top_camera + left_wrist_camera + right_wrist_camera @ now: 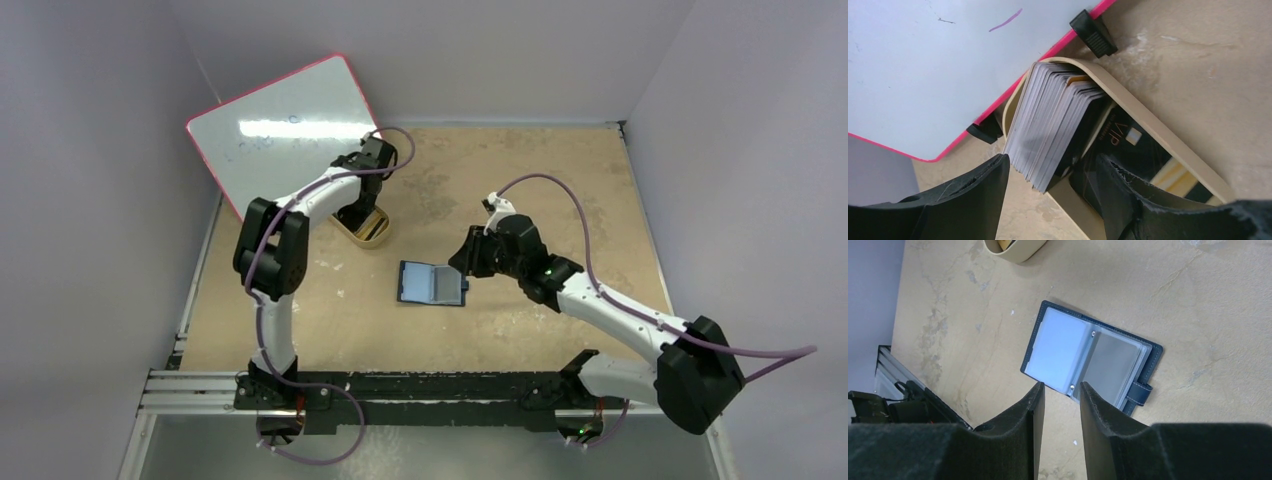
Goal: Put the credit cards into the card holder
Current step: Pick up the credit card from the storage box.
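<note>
Tan table [560, 180], left pincer [1053, 165] parted around credit cards [1048, 125]

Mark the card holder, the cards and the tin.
card holder [1058, 347]: right wrist view, on its pale left pocket.
cards [1053, 125]: left wrist view, on the stacked edges.
tin [1148, 122]: left wrist view, on its gold rim.

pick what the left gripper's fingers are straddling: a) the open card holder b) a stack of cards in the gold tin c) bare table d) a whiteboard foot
b: in the left wrist view the left gripper stands open on either side of the credit cards, stacked on edge in the gold tin beside the whiteboard. The card holder lies open by the right gripper.
</note>
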Available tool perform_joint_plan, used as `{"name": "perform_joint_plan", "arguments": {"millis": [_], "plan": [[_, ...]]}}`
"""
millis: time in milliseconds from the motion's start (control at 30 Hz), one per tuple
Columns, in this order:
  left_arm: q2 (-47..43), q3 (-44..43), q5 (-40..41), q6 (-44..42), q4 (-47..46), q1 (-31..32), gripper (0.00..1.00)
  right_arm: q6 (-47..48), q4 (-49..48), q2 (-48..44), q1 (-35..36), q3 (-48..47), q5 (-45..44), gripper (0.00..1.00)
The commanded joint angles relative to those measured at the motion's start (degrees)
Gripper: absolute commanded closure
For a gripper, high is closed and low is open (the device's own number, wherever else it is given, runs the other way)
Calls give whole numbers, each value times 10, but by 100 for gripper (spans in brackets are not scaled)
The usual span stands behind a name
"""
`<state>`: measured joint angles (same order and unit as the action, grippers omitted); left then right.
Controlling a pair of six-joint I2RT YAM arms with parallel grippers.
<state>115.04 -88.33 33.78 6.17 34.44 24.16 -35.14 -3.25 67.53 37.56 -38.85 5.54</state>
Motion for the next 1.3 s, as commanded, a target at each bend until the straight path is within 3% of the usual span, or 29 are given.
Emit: {"name": "perform_joint_plan", "arguments": {"millis": [0,467,767,1000,1267], "plan": [[24,-39,72,-30,-3,-3,37,-3,-10,-22,2,5,3,66],[48,-51,100,-35,-5,-7,40,-9,-19,-30,3,14,-4,66],[36,-56,116,-42,-8,-7,49,-10,-20,-28,3,15,-2,66],[35,-56,103,-33,-4,-6,61,-10,-21,-30,2,17,-3,66],[27,-67,113,-33,1,-5,66,-10,-24,-24,2,17,1,66]]}}
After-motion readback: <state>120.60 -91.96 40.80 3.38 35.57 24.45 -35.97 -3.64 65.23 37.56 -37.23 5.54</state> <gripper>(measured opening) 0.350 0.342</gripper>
